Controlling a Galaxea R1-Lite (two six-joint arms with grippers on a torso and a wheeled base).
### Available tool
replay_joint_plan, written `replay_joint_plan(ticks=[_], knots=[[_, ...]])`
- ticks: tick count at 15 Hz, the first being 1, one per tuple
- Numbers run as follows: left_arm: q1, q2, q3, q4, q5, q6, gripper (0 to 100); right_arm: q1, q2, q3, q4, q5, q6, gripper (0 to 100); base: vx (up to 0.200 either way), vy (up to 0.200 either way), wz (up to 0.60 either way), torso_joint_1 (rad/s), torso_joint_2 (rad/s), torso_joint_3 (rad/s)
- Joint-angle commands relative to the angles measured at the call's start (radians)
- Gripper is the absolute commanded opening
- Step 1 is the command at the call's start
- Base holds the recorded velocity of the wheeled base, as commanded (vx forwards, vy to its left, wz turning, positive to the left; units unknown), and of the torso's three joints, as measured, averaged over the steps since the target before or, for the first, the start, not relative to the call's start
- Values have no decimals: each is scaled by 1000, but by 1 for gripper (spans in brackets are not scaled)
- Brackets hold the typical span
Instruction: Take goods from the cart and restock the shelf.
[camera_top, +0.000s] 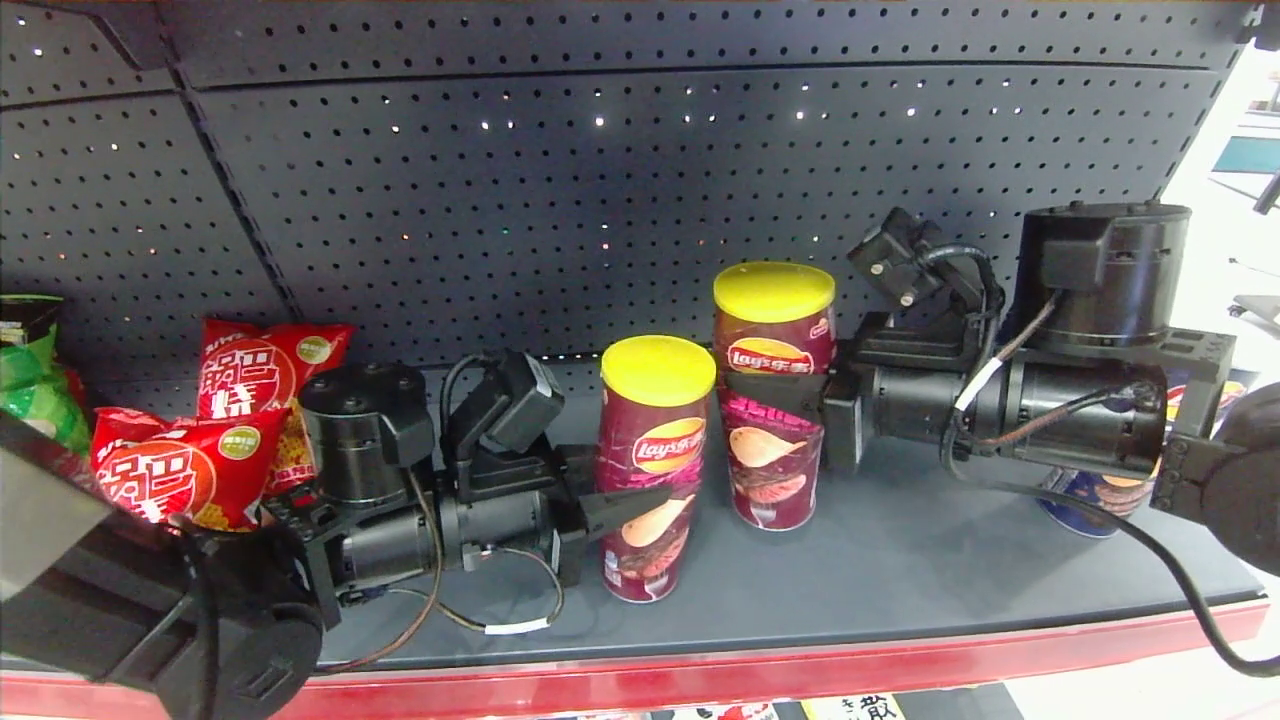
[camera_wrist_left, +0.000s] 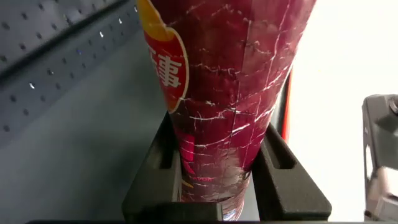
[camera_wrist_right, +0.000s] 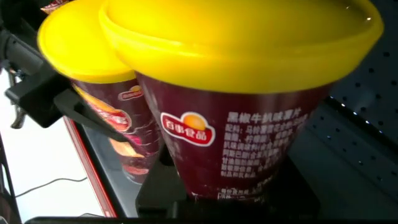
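Front can risk: the front can (camera_top: 655, 450) sits squeezed between the left gripper's (camera_top: 640, 505) fingers (camera_wrist_left: 289, 180), near the shelf's (camera_top: 900, 570) red edge. Let go while it leans, and it could tip off.
Back can risk: the back can (camera_top: 775, 470) is just past the front one. A bump could knock both over.
Left arm: lies low and flat along the shelf, holding its can low down.
Right arm: comes in sideways, the right gripper (camera_top: 775, 390) hugging the back can's middle.

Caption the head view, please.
Left gripper holds the front chip can, right gripper the rear chip can, at the grey shelf.
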Motion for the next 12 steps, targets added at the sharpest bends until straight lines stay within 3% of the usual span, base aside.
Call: replay_joint_plan(ticks=[1,6,7,12], knots=[[-3,21,-6,-1,1,0,0,0,2,2,0,0,0,0,0,0,0,0,0,0],[-18,13,37,-1,3,0,0,0,17,-3,-2,0,0,0,0,0,0,0,0,0],[-18,12,42,-2,3,0,100,0,19,-3,0,2,0,0,0,0,0,0,0,0],[6,4,52,-2,3,-2,100,0,30,-4,-2,2,0,0,0,0,0,0,0,0]])
